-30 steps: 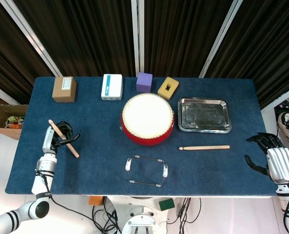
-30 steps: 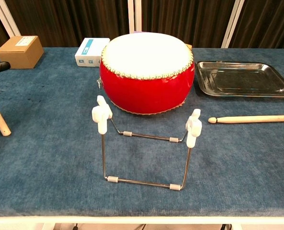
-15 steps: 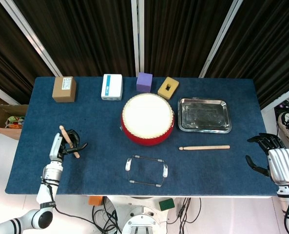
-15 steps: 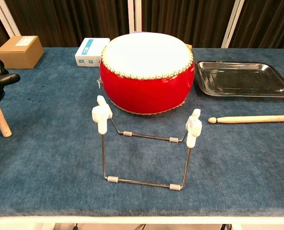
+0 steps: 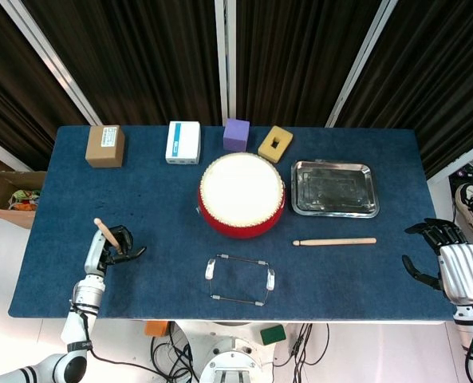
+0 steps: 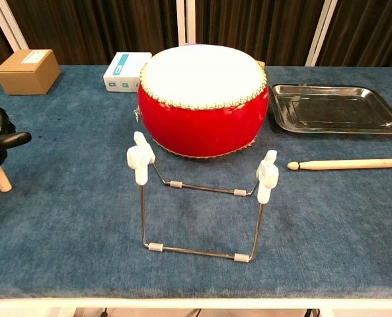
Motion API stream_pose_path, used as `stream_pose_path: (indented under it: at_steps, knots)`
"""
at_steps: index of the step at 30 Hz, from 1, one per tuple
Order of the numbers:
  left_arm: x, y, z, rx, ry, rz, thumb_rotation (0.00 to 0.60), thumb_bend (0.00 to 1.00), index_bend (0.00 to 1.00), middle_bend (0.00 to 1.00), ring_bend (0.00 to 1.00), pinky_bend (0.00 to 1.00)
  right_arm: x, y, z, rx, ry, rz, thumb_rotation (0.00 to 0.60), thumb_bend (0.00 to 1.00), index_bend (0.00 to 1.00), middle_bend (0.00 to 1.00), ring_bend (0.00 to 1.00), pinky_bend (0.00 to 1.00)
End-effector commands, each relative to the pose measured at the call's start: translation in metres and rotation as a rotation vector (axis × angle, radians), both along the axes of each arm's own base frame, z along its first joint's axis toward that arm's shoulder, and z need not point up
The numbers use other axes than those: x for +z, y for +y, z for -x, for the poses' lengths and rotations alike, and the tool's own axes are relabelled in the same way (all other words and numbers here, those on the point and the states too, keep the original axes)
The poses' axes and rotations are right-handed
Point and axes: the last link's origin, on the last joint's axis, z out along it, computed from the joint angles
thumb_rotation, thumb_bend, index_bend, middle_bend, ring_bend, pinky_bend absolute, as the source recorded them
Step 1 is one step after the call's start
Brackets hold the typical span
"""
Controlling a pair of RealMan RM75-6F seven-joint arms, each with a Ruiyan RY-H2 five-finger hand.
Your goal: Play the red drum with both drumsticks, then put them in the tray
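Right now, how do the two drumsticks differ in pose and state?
The left drumstick is gripped by the left hand and stands steeply, its tip up in the air; the right drumstick lies flat and free, in front of the tray. The right hand is well clear of it. Both are plain wood.

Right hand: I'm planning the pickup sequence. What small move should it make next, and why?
Probably reach inward toward the loose drumstick on the table. The right hand sits open and empty off the edge, while the left hand already grips its own drumstick.
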Motion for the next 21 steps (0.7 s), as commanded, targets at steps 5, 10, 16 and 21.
stream_pose_path:
  at_steps: [5, 10, 16, 21]
  knots:
    - [-0.009, -0.004, 0.002, -0.005, 0.025, 0.027, 0.600, 0.00, 0.73, 0.76, 0.79, 0.76, 0.001, 0.001, -0.001, 0.000, -0.003, 0.004, 0.600, 0.29, 0.37, 0.36, 0.19, 0.23]
    - [-0.010, -0.002, 0.003, 0.002, 0.076, 0.034, 0.600, 0.04, 0.81, 0.82, 0.84, 0.86, 0.001, 0.001, 0.000, -0.001, -0.010, 0.005, 0.600, 0.29, 0.37, 0.36, 0.19, 0.23]
    - [-0.009, 0.010, 0.002, -0.018, 0.214, 0.021, 0.600, 0.20, 0.98, 0.99, 1.00, 1.00, 0.001, 0.001, 0.000, 0.002, -0.019, 0.001, 0.600, 0.29, 0.37, 0.36, 0.19, 0.23]
    - [0.001, 0.020, 0.006, -0.059, 0.358, 0.014, 0.600, 0.26, 1.00, 1.00, 1.00, 1.00, 0.000, 0.001, 0.004, -0.013, -0.044, -0.014, 0.600, 0.28, 0.37, 0.36, 0.19, 0.23]
